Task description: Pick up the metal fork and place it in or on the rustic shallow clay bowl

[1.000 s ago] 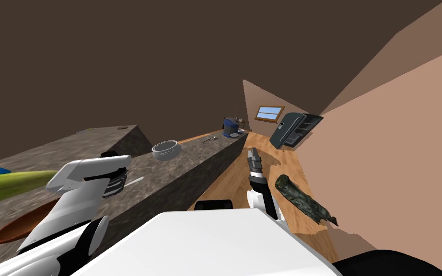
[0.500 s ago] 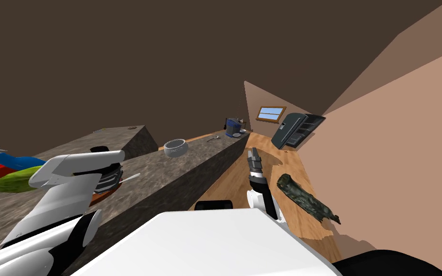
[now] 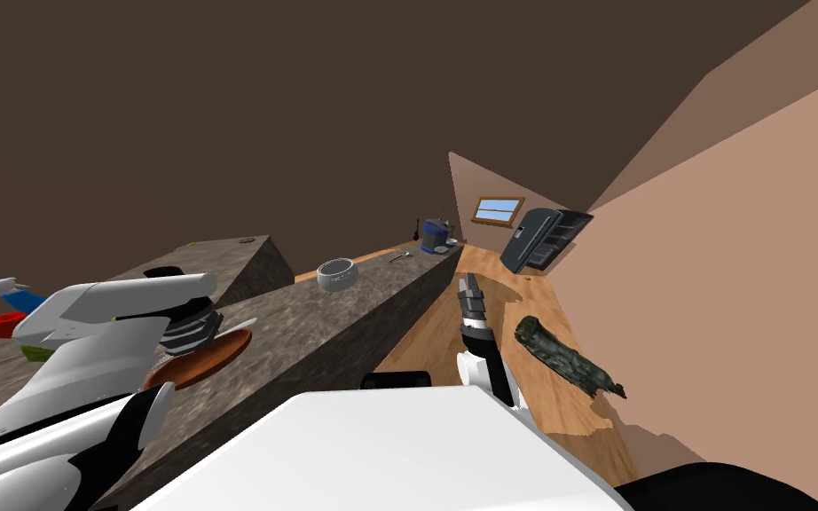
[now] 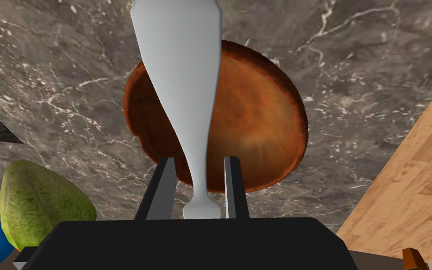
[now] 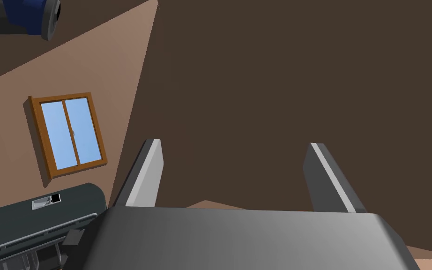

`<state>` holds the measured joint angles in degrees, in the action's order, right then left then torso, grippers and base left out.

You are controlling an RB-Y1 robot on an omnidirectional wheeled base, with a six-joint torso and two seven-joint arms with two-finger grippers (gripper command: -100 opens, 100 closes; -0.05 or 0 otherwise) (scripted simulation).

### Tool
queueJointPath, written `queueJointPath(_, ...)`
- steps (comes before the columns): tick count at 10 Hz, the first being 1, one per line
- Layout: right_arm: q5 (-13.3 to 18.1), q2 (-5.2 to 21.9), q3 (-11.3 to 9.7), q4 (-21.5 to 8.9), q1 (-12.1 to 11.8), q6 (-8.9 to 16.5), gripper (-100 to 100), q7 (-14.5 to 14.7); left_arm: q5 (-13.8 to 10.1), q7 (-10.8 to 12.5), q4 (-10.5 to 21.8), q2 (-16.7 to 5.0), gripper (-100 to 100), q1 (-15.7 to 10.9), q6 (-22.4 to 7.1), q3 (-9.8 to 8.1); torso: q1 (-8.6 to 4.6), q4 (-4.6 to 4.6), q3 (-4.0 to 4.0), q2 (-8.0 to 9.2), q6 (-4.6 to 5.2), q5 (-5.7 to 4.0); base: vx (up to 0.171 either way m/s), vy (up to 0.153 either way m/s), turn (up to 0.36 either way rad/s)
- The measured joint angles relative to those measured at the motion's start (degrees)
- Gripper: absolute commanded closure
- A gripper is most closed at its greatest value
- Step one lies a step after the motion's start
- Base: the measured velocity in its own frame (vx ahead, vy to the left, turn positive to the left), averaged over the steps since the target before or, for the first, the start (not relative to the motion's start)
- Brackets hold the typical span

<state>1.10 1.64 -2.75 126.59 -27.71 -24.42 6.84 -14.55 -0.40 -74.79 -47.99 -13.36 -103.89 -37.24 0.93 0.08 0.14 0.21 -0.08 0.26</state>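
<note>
Left gripper (image 4: 198,161) around the narrow neck of the pale grey fork (image 4: 177,70), a gap showing between it and each finger. The fork's broad end reaches out over the brown bowl (image 4: 257,117), which sits on the dark marbled desk (image 4: 374,61); whether fork and bowl touch cannot be told. A green lumpy object (image 4: 41,201) lies near the bowl. Right gripper (image 5: 234,145) held beside the desk over the wooden floor (image 3: 523,390), fingers wide apart and empty.
</note>
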Motion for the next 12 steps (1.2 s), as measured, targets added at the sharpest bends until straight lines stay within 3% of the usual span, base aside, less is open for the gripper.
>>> queueJointPath(4,0.0,0.0,0.0,0.0,0.0,0.0,0,0.0,-2.6,-0.5,1.9,-1.7,100,-0.4,-3.7,-0.34,-0.89,-0.06,-0.07,-0.08,0.04,-0.11,-0.014,0.029,-0.042)
queueJointPath(5,0.0,0.0,0.0,0.0,0.0,0.0,0,0.0,-2.7,-0.5,2.0,-1.7,-100,-0.4,-4.0,-0.35,-0.94,-0.07,-0.09,-0.12,0.04,-0.14,0.000,0.000,0.000)
queueJointPath(9,0.0,0.0,0.0,0.0,0.0,0.0,0,0.0,-2.7,-0.5,2.0,-1.7,-100,-0.4,-4.0,-0.35,-0.96,-0.08,-0.11,-0.15,0.04,-0.15,0.000,0.000,0.000)
queueJointPath(10,0.0,0.0,0.0,0.0,0.0,0.0,0,0.0,-2.7,-0.5,2.0,-1.7,0,-0.4,-4.0,-0.35,-0.96,-0.08,-0.11,-0.15,0.04,-0.15,0.000,0.000,0.000)
queueJointPath(11,0.0,0.0,0.0,0.0,0.0,0.0,0,0.0,-2.7,-0.5,2.0,-1.7,-100,-0.4,-4.0,-0.35,-0.96,-0.08,-0.11,-0.15,0.04,-0.15,-0.014,0.002,-0.091)
queueJointPath(12,0.0,0.0,0.0,0.0,0.0,0.0,0,0.0,-3.4,-0.3,2.1,-2.9,-100,-0.5,-4.6,-0.38,-0.96,-0.07,-0.09,-0.11,0.07,-0.16,-0.027,0.006,-0.093)
